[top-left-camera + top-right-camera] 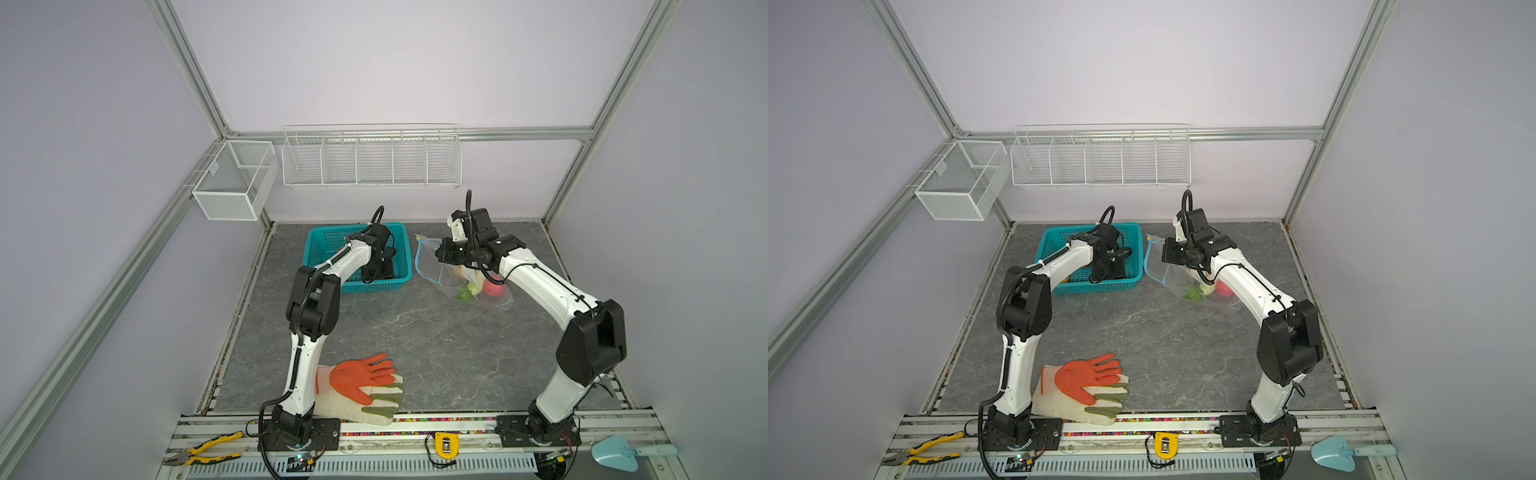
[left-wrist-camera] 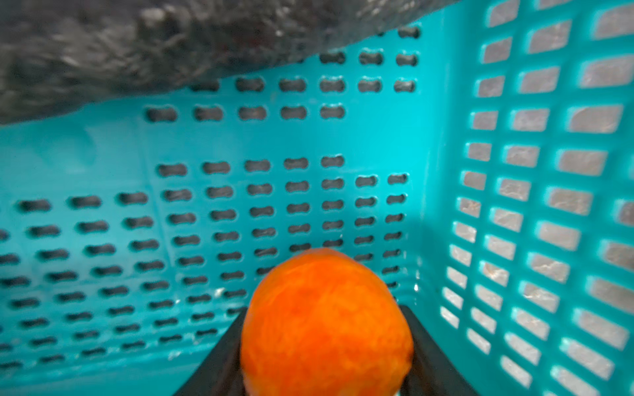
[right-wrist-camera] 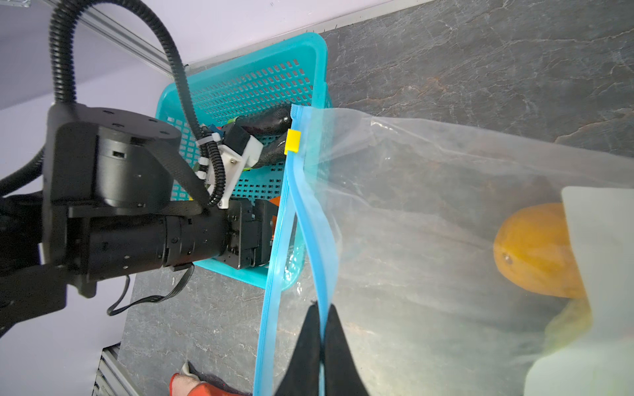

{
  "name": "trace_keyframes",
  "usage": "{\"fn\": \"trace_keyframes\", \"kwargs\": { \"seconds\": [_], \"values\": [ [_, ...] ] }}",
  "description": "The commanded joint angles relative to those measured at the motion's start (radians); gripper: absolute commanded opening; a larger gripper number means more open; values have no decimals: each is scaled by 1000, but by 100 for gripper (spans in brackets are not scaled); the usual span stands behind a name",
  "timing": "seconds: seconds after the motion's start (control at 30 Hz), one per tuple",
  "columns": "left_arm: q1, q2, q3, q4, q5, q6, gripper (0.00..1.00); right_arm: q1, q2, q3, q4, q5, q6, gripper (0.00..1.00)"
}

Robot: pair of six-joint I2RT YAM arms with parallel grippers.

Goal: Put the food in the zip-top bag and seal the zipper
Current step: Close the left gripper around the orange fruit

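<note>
Food (image 1: 492, 287) is partly bagged. Left gripper (image 2: 324, 317) fingers (image 2: 219, 360) pinch an orange toy fruit (image 2: 326, 343) in the teal basket (image 1: 332, 243), upper centre in both top views; right gripper (image 3: 321, 308) fingers (image 3: 305, 349) clamp the zipper (image 3: 310, 219), holding the zip-top bag (image 3: 429, 205) open beside it. Sealing is left.

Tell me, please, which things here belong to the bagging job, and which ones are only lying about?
Belong to the job: zip-top bag, its zipper, food already inside, orange toy fruit, dark piece in the teal basket.
Lying about: work gloves, pliers, small yellow gadget, blue trowel, wire rack, mesh box.
</note>
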Motion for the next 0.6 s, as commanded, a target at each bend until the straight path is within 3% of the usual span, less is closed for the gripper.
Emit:
{"fn": "trace_keyframes", "kwargs": {
  "seconds": [0.0,0.57],
  "values": [
    [10,-64,-27,0,3,-14,53,4,-21,-16,22,-11,15,7],
    [25,-221,-116,52,90,-88,51,5,-17,-6,19,-14,12,7]
  ]
}}
